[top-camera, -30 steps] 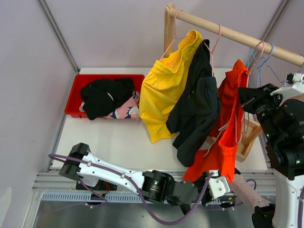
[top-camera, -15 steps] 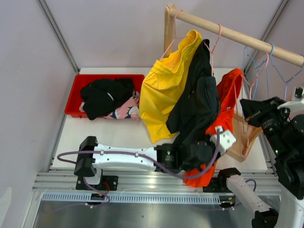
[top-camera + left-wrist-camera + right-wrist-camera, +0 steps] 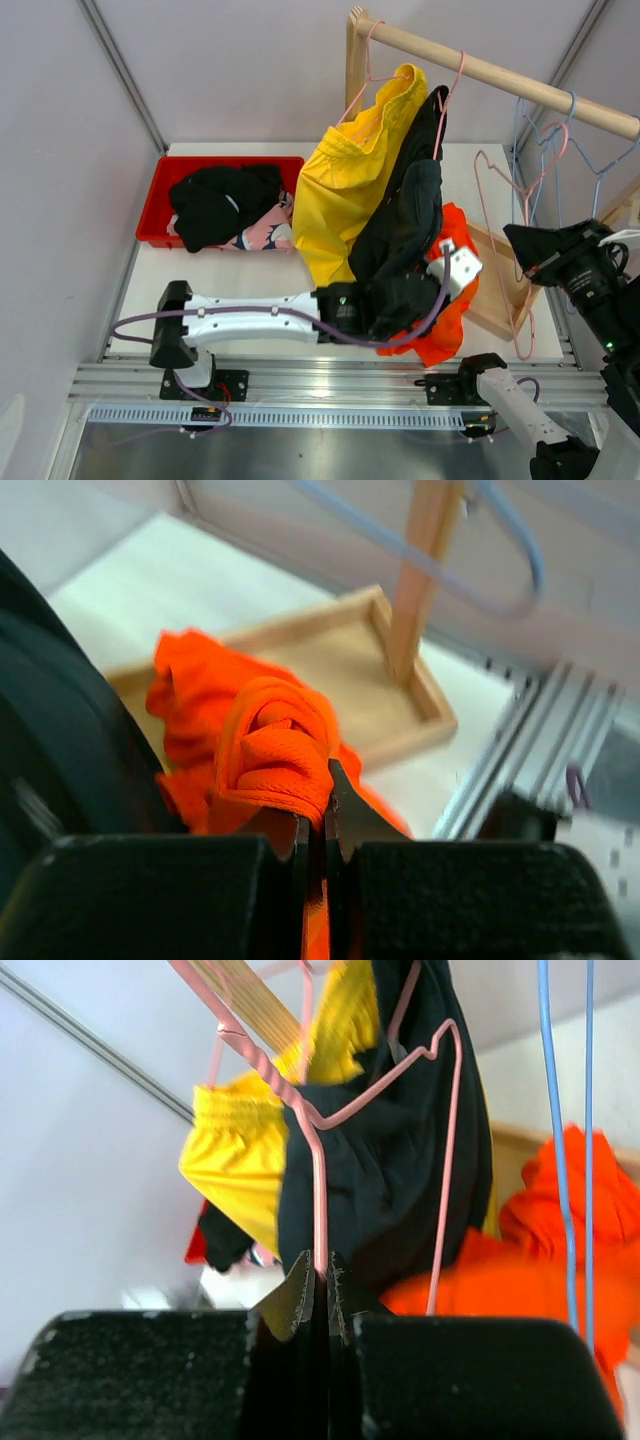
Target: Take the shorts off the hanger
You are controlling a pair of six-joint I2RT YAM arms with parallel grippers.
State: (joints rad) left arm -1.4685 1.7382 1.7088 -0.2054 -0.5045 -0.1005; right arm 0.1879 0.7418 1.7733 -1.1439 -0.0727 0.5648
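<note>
Orange shorts [image 3: 262, 742] clamped in left gripper [image 3: 317, 826]; right gripper [image 3: 319, 1278] pinching pink hanger [image 3: 319, 1195].

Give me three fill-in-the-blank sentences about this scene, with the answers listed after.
1. The left gripper is shut on the ____ shorts.
2. The right gripper is shut on the wire of a ____ hanger.
3. The ____ bin on the table holds a black pair.
Missing words: orange; pink; red.
</note>
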